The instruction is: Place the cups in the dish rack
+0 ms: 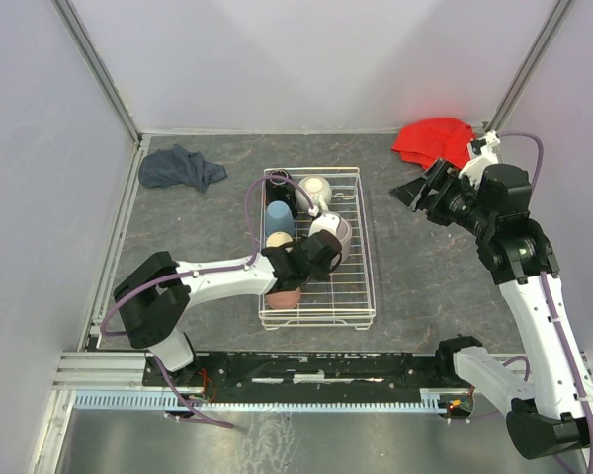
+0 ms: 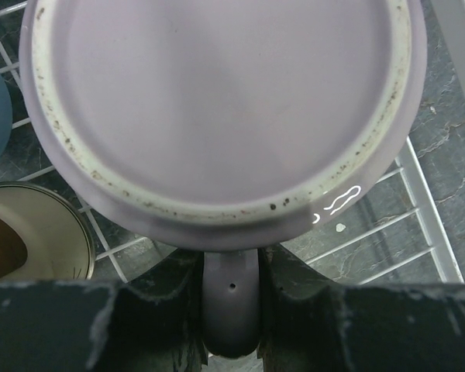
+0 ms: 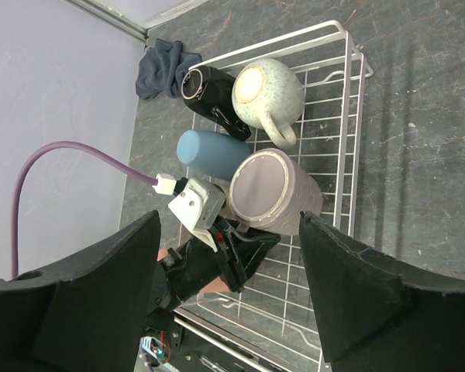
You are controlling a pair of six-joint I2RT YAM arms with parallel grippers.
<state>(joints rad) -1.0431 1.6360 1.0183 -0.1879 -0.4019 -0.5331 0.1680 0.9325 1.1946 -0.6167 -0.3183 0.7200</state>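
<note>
The white wire dish rack (image 1: pixel 366 286) sits mid-table. In it are a black mug (image 1: pixel 280 194), a cream mug (image 1: pixel 314 187), a blue tumbler (image 1: pixel 279 217) and a pale yellow cup. A salmon-orange tumbler (image 1: pixel 284 297) shows under my left arm. My left gripper (image 1: pixel 321 257) is shut on the handle (image 2: pixel 231 298) of the mauve-pink mug (image 2: pixel 217 101), which is bottom-up inside the rack. I cannot tell whether it rests on the grid. My right gripper (image 1: pixel 415 193) is open and empty, raised to the right of the rack. Its view shows the mauve-pink mug (image 3: pixel 271 190) and the rack (image 3: pixel 349 155).
A red cloth (image 1: pixel 433 140) lies at the back right, just behind my right gripper. A dark blue cloth (image 1: pixel 181 168) lies at the back left. Grey walls enclose the table on three sides. The rack's far right strip (image 1: pixel 351 267) holds no cups.
</note>
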